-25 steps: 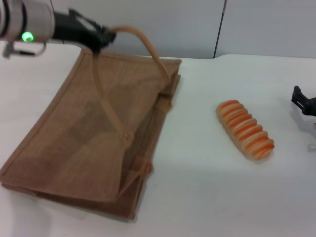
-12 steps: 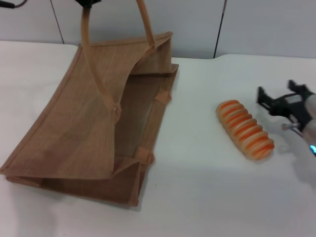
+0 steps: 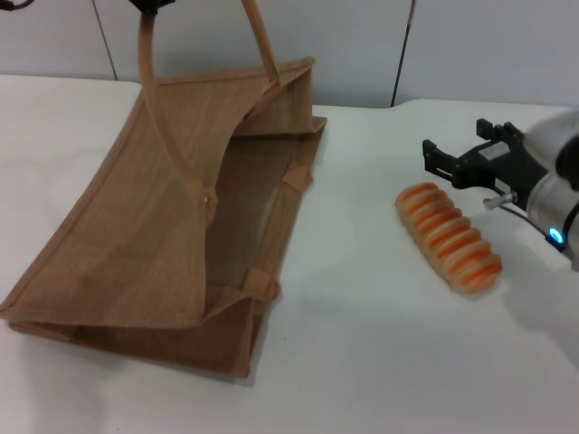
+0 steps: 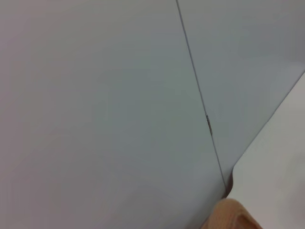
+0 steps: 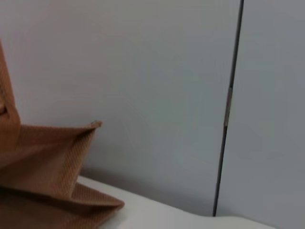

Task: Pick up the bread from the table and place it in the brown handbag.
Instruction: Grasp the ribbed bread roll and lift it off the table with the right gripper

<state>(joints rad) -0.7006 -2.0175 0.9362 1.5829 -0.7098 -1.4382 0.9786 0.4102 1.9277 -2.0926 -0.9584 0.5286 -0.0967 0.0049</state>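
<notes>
The bread (image 3: 448,237), striped orange and cream, lies on the white table (image 3: 380,362) right of centre. The brown handbag (image 3: 154,235) lies to its left with its mouth facing the bread. One light tan handle (image 3: 154,108) is pulled up to the top edge of the head view, where my left gripper (image 3: 149,4) holds it, mostly out of frame. A bit of that handle shows in the left wrist view (image 4: 231,214). My right gripper (image 3: 457,143) is open, just behind the bread's far end, not touching it. The bag's upper edge shows in the right wrist view (image 5: 43,162).
A grey panelled wall (image 3: 362,45) runs behind the table. White tabletop lies between the bag and the bread and in front of both.
My right gripper has moved left, from the right edge to just behind the bread's far end. My left gripper has lifted the handle higher, and the bag's mouth has opened wider.
</notes>
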